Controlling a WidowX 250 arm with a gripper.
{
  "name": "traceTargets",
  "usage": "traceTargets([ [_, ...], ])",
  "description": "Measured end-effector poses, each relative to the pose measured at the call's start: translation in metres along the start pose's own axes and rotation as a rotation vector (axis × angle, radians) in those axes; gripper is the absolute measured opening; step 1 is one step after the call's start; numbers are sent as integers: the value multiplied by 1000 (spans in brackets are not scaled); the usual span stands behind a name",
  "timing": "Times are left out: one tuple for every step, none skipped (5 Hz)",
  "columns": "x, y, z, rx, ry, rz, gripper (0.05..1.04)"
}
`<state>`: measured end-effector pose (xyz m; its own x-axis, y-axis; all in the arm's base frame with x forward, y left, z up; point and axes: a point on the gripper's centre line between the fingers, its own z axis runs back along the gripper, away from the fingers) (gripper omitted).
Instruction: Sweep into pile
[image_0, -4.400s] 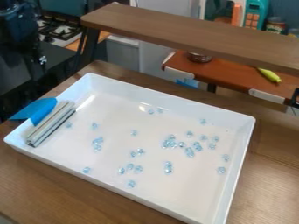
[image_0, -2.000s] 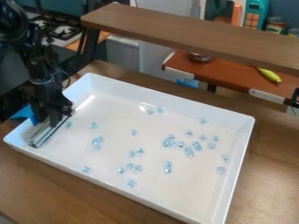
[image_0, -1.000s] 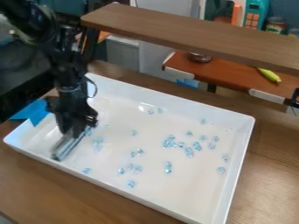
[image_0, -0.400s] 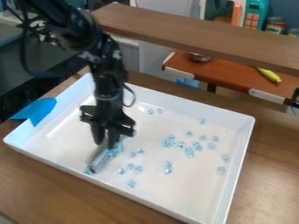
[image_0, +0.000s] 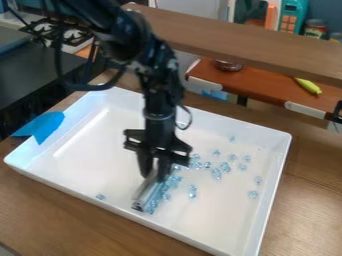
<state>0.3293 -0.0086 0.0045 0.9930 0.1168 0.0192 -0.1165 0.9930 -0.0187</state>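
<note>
Blue beads bunch against the bar clamped in my gripper as it travels rightward in view across the tray, building the pile but leaving a stray bead behind.

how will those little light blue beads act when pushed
The small light-blue translucent beads will probably slide easily, lying loose on the smooth white tray. Their lumpy outlines suggest tumbling rather than rolling far. Some might slip past the silvery bar, since several bunch near its end.
</note>
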Motion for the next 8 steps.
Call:
traceTargets([
  [9,-34,9,-30,-27,-9,322],
  [7,-60,5,-53,-24,-23,322],
  [9,-76,5,-78,-64,-67,322],
  [10,-61,29,-85,-121,-87,322],
  [19,-10,65,-70,-176,-61,322],
  [23,39,77,-46,-170,-30,322],
  [43,79,73,-4,-166,-34,322],
  [62,105,49,52,-136,14,322],
])
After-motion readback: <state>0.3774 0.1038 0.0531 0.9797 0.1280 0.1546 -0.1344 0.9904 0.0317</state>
